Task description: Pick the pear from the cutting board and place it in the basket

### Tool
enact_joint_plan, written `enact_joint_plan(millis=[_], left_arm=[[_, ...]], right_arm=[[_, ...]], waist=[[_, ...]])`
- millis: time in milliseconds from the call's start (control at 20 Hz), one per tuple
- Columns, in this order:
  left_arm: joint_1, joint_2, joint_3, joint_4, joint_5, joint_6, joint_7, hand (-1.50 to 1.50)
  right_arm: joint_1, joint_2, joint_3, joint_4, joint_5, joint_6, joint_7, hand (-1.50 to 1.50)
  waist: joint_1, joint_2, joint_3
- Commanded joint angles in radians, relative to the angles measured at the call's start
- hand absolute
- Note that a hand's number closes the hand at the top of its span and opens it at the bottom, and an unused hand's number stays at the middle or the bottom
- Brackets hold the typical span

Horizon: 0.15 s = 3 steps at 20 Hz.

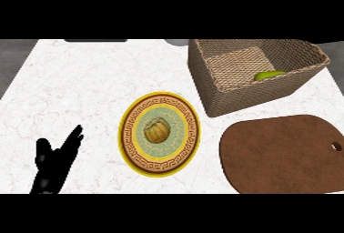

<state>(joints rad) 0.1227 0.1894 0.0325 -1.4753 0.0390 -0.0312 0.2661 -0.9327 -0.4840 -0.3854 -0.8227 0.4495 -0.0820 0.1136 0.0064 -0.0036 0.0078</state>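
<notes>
The green pear (269, 75) lies inside the woven basket (222, 98) at the back right, near the basket's right inner wall, only partly showing over the rim. The brown cutting board (285, 154) at the front right has nothing on it. My left hand (55, 161) rests at the lower left with straight fingers pointing up, holding nothing. My right hand does not show.
A round plate (138, 145) with a gold and brown patterned rim sits in the middle of the white marble counter and carries a small golden-green ridged squash (158, 130). Dark objects peek in at the counter's far edge.
</notes>
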Motion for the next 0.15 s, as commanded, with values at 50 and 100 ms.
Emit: enact_joint_plan(millis=[50,100], left_arm=[[0.029,-0.01,-0.005,0.022,-0.003,-0.004,0.029,0.0],[0.062,-0.012,-0.005,0.026,-0.001,-0.013,-0.001,0.0]], right_arm=[[0.042,-0.115,-0.07,0.064,-0.042,0.028,-0.056,-1.5],[0.046,-0.141,-0.087,0.038,-0.073,0.08,-0.016,-1.5]], waist=[[0.003,0.007,-0.007],[-0.002,0.004,-0.008]])
